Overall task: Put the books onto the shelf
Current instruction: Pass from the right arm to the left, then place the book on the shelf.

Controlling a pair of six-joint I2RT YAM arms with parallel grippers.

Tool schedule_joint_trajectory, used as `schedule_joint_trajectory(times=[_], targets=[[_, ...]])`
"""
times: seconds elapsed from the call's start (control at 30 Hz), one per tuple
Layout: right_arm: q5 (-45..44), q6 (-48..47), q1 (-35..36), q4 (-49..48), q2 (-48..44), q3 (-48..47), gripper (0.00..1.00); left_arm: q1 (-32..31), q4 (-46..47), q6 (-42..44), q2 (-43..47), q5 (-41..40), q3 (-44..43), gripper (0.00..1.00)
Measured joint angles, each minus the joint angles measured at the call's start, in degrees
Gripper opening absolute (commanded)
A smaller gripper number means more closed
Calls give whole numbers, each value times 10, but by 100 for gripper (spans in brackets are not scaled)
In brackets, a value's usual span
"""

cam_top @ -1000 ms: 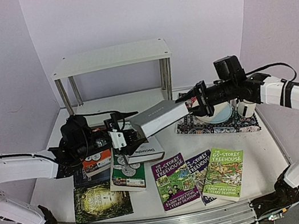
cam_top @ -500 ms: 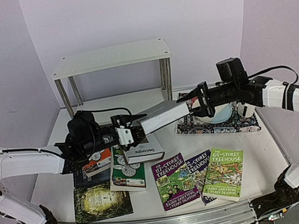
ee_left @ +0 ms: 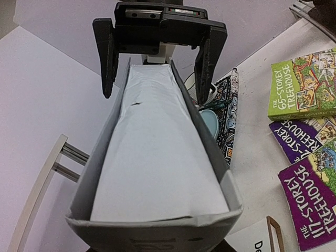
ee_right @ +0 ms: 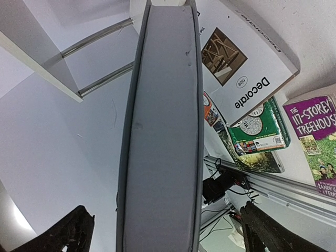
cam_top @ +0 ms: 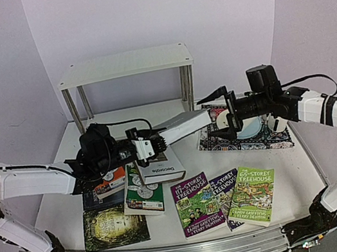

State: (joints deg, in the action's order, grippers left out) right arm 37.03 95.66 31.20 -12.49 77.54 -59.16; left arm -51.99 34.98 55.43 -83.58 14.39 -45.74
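One grey hardback (cam_top: 181, 125) runs lengthwise left-right, left fingers (cam_top: 148, 148) clamping its end, right fingers (ee_left: 106, 58) spread wide.

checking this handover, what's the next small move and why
Probably draw the right end effector back off the grey hardback: its fingers stand open, clear of the book's far end, while the left end effector grips the other end and holds it up alone.

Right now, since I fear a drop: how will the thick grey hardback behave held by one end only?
Probably stiff: the grey hardback spans straight, unsagging, out from the left end effector. Likely heavy for that end grip, given its thickness, so it may droop or twist. Its smooth cover could slip.
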Motion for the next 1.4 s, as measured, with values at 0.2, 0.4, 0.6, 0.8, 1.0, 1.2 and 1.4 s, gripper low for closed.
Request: schedule_joint_trajectory(times=[0.2, 0.4, 0.6, 0.8, 1.0, 1.2, 1.4], targets=[[-37, -43, 0, 12, -29, 0, 98, -1, -1, -52, 20, -39, 4, 19], [-116, -134, -1, 88, -72, -25, 98, -5, -5, -198, 43, -167, 4, 22], [-205, -210, -1, 155, -101, -34, 98, -2, -4, -333, 92, -286, 10, 23], [-262, -258, -1, 193, -105, -34, 98, -1, -4, -442, 127, -411, 21, 24], [-297, -287, -1, 217, -112, -33, 98, -1, -7, -479, 140, -465, 44, 22], [-333, -314, -1, 232, -132, -30, 98, 0, -22, -480, 141, -533, 50, 19], [-365, -349, -1, 242, -137, -29, 98, 32, -25, -477, 131, -549, 51, 16]])
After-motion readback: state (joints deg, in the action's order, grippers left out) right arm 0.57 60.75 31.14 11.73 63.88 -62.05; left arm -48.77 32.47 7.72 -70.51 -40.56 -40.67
